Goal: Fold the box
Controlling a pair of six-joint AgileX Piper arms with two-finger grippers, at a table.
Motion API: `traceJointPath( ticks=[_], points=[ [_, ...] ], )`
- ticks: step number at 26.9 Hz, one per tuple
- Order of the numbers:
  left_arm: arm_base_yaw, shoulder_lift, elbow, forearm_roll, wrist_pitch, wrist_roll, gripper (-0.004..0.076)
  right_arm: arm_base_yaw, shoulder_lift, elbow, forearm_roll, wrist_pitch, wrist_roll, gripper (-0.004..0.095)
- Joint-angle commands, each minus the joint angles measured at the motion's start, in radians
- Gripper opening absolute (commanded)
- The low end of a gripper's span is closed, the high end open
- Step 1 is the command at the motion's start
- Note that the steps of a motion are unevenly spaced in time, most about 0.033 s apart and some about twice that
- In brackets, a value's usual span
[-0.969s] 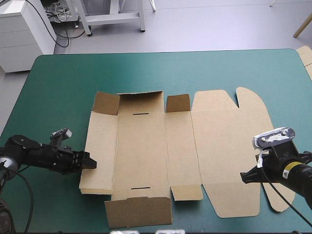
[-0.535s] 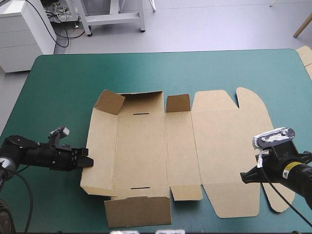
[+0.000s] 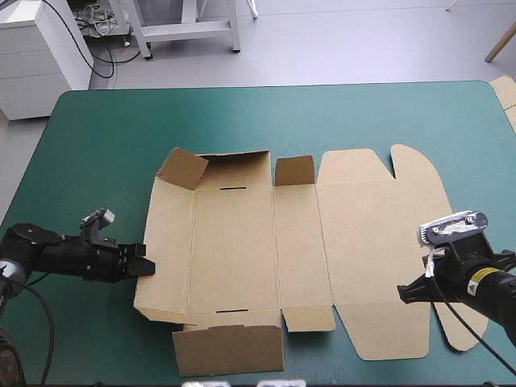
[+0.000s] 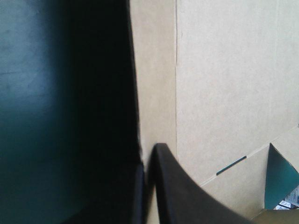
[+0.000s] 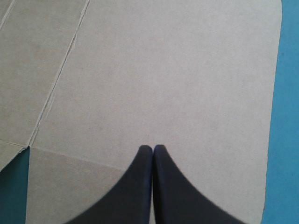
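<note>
Though the teal-green table (image 3: 363, 113) fills most of the high view, the brown box (image 3: 242, 242) takes up its centre and lower middle. It is an open cut sheet with its long axis running L-R across the frame. The lid end, w/ rounded ears, points to frame right and the base panels sit at frame left. Most of it lies flat. The flap at the upper-left corner (image 3: 182, 168) is tilted up, and the wall panel next to it, along the box's top edge, is raised a bit too. A wide flap (image 3: 228, 348) stands up at bottom centre.

The right gripper (image 3: 407, 292) is at lower right, over the lid's lower right part. Its black fingers (image 5: 173, 186) are closed tip to tip in one arch w/ board below and nothing between them.

The left gripper (image 3: 147, 268) is at lower left, at the box's left edge. Its fingers are all but closed, w/ a strip of the edge board pinched between them.

Spare board (image 3: 506, 90) shows at the table's right edge, upper right, well apart from the box.

Two thin slots (image 3: 234, 189) are cut in the base panel, one near its top fold and one near its bottom fold.
</note>
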Motion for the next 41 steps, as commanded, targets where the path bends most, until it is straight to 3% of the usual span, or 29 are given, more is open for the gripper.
traceJointPath(
  ticks=[1,8,18,21,27,29,36,41],
  points=[
    [-0.014,-0.034,-0.05,-0.02,0.02,-0.03,-0.0008,-0.008,-0.003,-0.022,-0.011,-0.045,-0.005,-0.002],
    [-0.251,-0.047,-0.193,0.147,-0.013,-0.237,-0.0008,-0.008,-0.003,-0.022,-0.011,-0.045,-0.005,-0.002],
    [-0.342,-0.046,-0.221,0.182,-0.061,-0.272,0.0008,-0.008,-0.003,-0.022,-0.011,-0.045,-0.005,-0.002],
    [-0.341,-0.046,-0.221,0.201,-0.031,-0.272,0.0108,-0.008,-0.003,-0.022,-0.011,-0.049,-0.005,-0.002],
    [-0.341,-0.046,-0.228,0.227,-0.025,-0.277,0.0489,-0.008,-0.003,-0.022,-0.011,-0.051,-0.005,-0.002],
    [-0.341,-0.046,-0.242,0.231,0.0,-0.282,0.056,-0.008,-0.003,-0.022,-0.011,-0.051,-0.005,-0.002],
    [-0.341,-0.048,-0.395,0.359,0.142,-0.354,0.0573,-0.008,-0.003,-0.022,-0.011,-0.045,-0.005,-0.002],
    [-0.341,-0.075,-0.518,0.484,0.142,-0.408,0.0573,-0.008,-0.003,-0.022,-0.004,-0.043,-0.003,-0.002]
  ],
)
